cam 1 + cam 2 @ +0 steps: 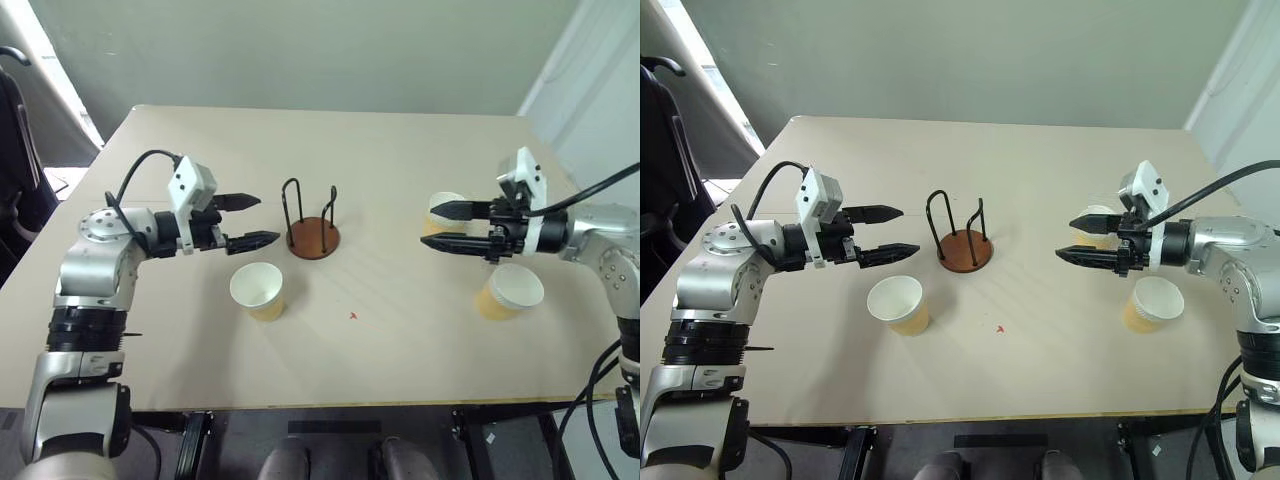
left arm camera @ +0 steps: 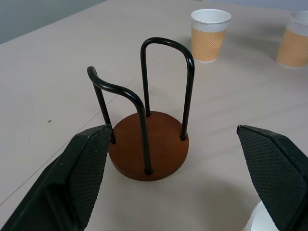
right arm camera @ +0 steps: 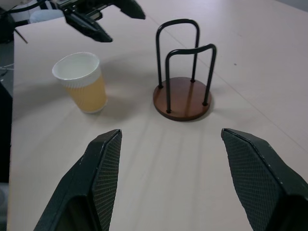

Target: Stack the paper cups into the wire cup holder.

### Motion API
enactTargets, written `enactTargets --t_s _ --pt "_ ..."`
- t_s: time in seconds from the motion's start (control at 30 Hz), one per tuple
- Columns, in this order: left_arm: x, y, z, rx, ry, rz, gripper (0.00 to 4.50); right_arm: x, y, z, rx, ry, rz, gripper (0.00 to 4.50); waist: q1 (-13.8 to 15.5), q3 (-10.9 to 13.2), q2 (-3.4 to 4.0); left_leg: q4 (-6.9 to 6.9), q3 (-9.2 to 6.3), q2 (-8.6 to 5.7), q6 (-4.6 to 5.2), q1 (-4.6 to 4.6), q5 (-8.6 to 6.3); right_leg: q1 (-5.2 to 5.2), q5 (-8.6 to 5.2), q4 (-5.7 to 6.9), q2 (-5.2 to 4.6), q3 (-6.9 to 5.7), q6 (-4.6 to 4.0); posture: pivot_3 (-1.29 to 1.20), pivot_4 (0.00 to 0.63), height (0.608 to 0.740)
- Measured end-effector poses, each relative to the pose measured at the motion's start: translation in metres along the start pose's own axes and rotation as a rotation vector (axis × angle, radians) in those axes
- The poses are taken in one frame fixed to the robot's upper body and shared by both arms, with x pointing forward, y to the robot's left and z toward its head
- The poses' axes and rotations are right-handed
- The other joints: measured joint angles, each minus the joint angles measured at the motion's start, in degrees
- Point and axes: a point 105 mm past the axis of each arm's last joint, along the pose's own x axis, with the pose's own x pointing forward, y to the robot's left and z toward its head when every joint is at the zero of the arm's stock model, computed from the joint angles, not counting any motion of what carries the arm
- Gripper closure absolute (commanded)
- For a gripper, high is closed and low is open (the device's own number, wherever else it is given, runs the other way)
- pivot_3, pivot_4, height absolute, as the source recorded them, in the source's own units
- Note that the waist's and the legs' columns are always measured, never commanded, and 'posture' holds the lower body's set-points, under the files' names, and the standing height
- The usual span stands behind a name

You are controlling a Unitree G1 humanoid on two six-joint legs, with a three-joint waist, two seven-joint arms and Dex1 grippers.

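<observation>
A plain grey-green wall stands behind a pale beige worktop [image 1: 400, 180].

From the head views, the wire cup holder [image 1: 313, 236] stands empty near the middle of the worktop. One paper cup [image 1: 257, 290] sits upright just in front of it, on the left. Two more paper cups stand well apart from it on the right: the near one [image 1: 509, 291] below the right tool [image 1: 448, 226], the far one [image 1: 1095, 226] partly hidden behind that tool. The left tool [image 1: 248, 221] hovers beside the holder. Both tools are spread open and carry nothing.

The left wrist view looks past the holder's two wire loops to the two right-hand cups, standing separately, which the head views half hide.

The right wrist view shows the left-hand cup beside the holder, with the left tool above it.

No cup is stacked yet; the task looks to be at its start. The next move probably calls for reaching the left tool to the holder.
</observation>
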Motion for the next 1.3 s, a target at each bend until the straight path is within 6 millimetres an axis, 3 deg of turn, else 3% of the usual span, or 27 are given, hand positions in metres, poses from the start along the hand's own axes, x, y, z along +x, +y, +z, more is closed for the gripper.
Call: enactTargets --t_s 0.3,0.83,1.1,1.3 --pt "0.004 0.004 -0.005 -0.017 0.0 0.039 0.0 0.003 0.001 -0.005 -0.009 0.018 0.008 1.2 0.01 0.0 0.0 0.03 0.0 0.0 0.01 0.0 -0.01 0.02 0.0 0.01 0.0 0.0 0.01 0.0 0.15 0.74" --pt "0.036 -0.002 -0.023 -0.007 0.019 0.09 0.0 0.004 0.0 -0.006 -0.032 0.023 -0.004 1.2 0.04 0.0 0.0 0.13 0.01 -0.01 0.04 0.0 -0.02 0.08 0.03 0.01 0.0 -0.01 0.04 0.0 0.15 0.74" --pt "0.052 0.01 -0.018 0.001 -0.018 0.173 0.0 0.004 -0.001 -0.006 -0.033 0.021 -0.009 1.2 0.06 0.0 0.0 0.24 0.03 -0.02 0.07 0.0 -0.04 0.12 0.05 0.01 0.0 -0.01 0.08 0.0 0.15 0.74" --pt "0.056 0.016 -0.027 -0.011 -0.012 0.21 0.0 0.005 -0.002 -0.007 -0.035 0.019 -0.013 1.2 0.09 0.0 0.0 0.27 0.02 -0.02 0.08 -0.01 -0.04 0.12 0.05 0.01 0.01 -0.01 0.09 0.0 0.15 0.74"
